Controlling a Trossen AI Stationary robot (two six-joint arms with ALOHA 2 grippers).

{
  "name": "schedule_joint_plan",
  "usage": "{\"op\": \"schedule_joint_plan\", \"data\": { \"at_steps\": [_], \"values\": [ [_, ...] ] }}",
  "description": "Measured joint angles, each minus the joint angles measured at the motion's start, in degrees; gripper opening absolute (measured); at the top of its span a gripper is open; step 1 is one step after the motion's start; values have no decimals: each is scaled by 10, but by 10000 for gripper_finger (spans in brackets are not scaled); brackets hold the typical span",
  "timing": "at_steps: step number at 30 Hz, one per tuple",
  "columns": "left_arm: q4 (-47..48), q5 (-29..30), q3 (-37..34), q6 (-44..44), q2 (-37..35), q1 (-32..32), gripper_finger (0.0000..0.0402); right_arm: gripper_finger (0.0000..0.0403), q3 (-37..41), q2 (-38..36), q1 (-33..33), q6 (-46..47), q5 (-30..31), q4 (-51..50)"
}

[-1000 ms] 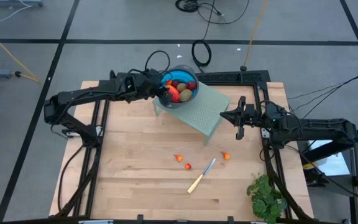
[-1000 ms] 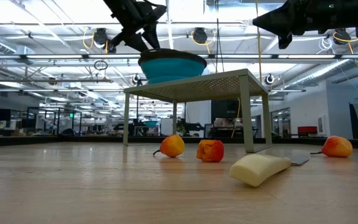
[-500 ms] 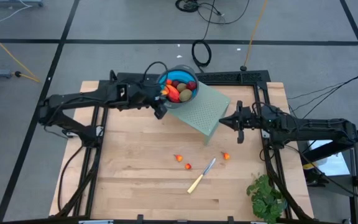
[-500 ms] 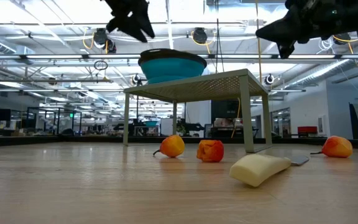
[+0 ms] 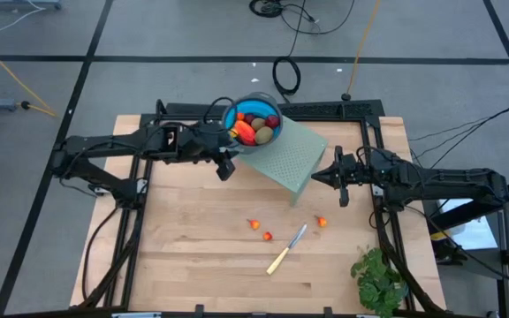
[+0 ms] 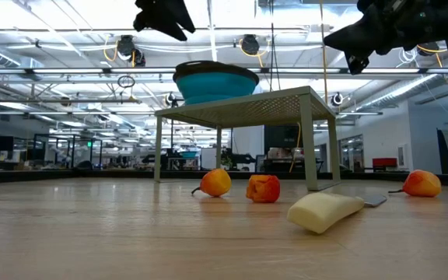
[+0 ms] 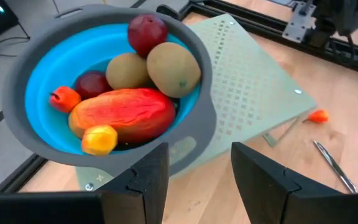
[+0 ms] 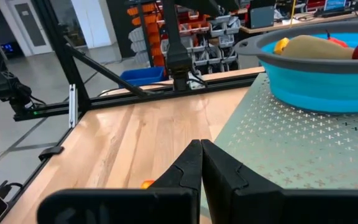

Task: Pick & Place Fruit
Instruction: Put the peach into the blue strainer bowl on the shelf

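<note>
The pale wooden surface (image 5: 193, 247) sits in an open workshop with ceiling lights and shelving beyond it, and on it stands a perforated green stand (image 5: 292, 159) carrying the blue bowl (image 7: 33, 87). A second ago my left end effector (image 5: 224, 168) was over the bowl's rim; it has since pulled back and now hangs released and empty just outside the bowl, its two fingers (image 7: 148, 177) spread with nothing between them. I judge that a piece has just been dropped off. Directly ahead of my left end effector the bowl holds the long red-orange piece (image 7: 124, 113), two brownish-green ovals (image 7: 173, 67), two dark red balls (image 7: 146, 32) and two of the tiny orange pieces (image 7: 99, 139). Three tiny orange-red fruits (image 6: 216, 182) are still down on the surface, well below and beyond it, near the pale-handled knife (image 5: 284, 251), so the task is not finished. My right end effector (image 5: 322, 177) has edged closer to the stand's front corner and hovers there, clenched on nothing.
</note>
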State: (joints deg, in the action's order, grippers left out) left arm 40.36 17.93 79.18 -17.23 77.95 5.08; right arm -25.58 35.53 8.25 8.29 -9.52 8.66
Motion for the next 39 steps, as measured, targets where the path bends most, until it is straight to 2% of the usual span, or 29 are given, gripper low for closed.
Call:
{"op": "schedule_joint_plan", "data": {
  "at_steps": [16,26,31,39],
  "values": [
    [19,1,0,-9,-5,-6,175,2,0,0,-1,0,0,-5],
    [-6,-16,-15,32,-34,-6,175,2,0,0,-1,0,0,-18],
    [-63,-60,-77,51,-78,-2,175,2,0,0,-1,0,2,-16],
    [-125,-76,-205,30,-180,-3,175,2,0,1,-1,-2,2,1]
  ]
}}
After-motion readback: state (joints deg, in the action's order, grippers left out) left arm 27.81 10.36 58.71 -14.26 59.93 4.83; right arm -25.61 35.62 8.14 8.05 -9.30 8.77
